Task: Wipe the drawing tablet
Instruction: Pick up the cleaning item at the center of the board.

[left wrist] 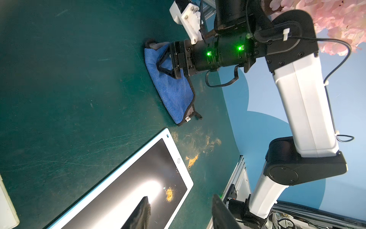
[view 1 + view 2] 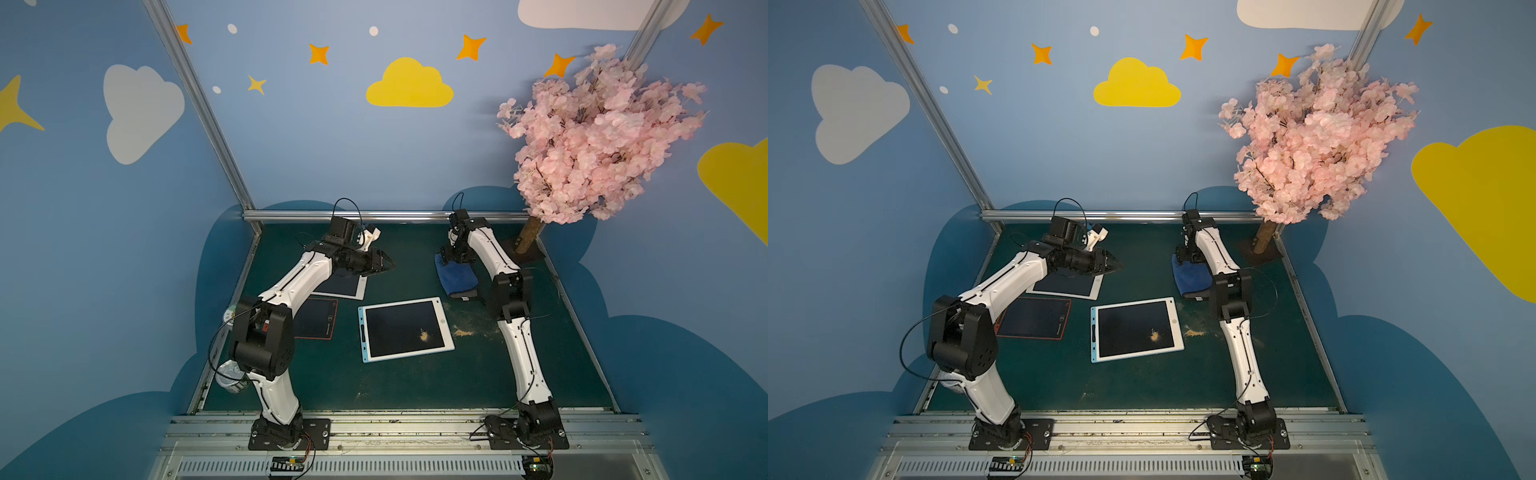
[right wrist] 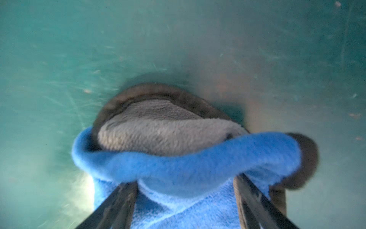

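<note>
Two arms are reaching over the green mat (image 2: 374,386), but only the right gripper (image 3: 184,182) is dealing with the cloth (image 2: 457,276). Its jaws are standing wide, with the fingers (image 3: 118,200) pressing down on either side of a raised blue fold (no pinch yet, by the look of it). The left gripper (image 2: 380,264) is hanging half open and empty in the upper middle of the frame, near a spare white tablet (image 2: 353,289).

The drawing tablet (image 2: 405,328) is lying flat at the centre of the frame, its long side running roughly left to right with a slight tilt. Orange crumbs (image 2: 424,334) are sitting on the right part of its dark screen. From the right gripper the tablet is lying toward the lower left, near the cloth but not touching it. I am judging the right arm, being nearer to both, the likelier one to drag the cloth down-left across the screen.
</note>
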Robot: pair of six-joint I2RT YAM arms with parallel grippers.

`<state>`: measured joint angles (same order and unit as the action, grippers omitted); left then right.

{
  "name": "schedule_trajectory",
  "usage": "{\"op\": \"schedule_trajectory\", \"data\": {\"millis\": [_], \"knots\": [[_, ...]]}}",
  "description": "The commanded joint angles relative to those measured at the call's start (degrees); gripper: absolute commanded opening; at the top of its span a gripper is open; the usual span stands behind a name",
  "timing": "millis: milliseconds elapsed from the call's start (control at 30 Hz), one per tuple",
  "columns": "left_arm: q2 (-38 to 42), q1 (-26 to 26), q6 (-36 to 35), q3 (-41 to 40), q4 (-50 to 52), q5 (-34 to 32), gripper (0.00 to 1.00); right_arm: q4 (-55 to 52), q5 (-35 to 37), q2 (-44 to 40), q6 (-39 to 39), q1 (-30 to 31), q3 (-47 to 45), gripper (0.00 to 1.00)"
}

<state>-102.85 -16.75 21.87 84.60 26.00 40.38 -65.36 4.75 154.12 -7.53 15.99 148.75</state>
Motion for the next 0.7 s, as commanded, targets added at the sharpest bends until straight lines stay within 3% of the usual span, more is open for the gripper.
{"op": "schedule_trajectory", "data": {"millis": [0,200,300,367,433,600,667], "knots": [[1.77,0.21,0.05,-0.49,-0.66,1.15,0.5,-3.83,4.86,0.6,-1.01,0.11,-3.18,0.83],[2.11,0.23,0.3,-0.44,-0.89,1.38,0.51,-2.83,-0.17,-4.83,-1.32,-0.33,2.37,0.93],[2.53,0.3,0.43,-0.66,-0.95,1.44,0.5,-4.1,0.0,-8.5,-6.32,-0.92,2.93,0.96],[2.9,0.28,0.44,-0.76,-1.15,1.46,0.51,-5.16,-3.14,-10.85,-13.18,-1.93,0.66,0.95],[3.26,0.28,0.46,-0.92,-1.33,1.37,0.51,-3.7,-11.37,-13.47,-21.4,-3.11,-5.3,0.96],[3.28,0.28,0.91,-1.22,-1.83,1.63,0.51,-4.39,-22.61,-17.1,-48.54,-4.09,-18.1,0.95],[3.51,0.25,0.88,-1.28,-1.75,1.47,0.5,-6.96,-27.36,-16.46,-54.12,-4.86,-19.5,0.94]]}}
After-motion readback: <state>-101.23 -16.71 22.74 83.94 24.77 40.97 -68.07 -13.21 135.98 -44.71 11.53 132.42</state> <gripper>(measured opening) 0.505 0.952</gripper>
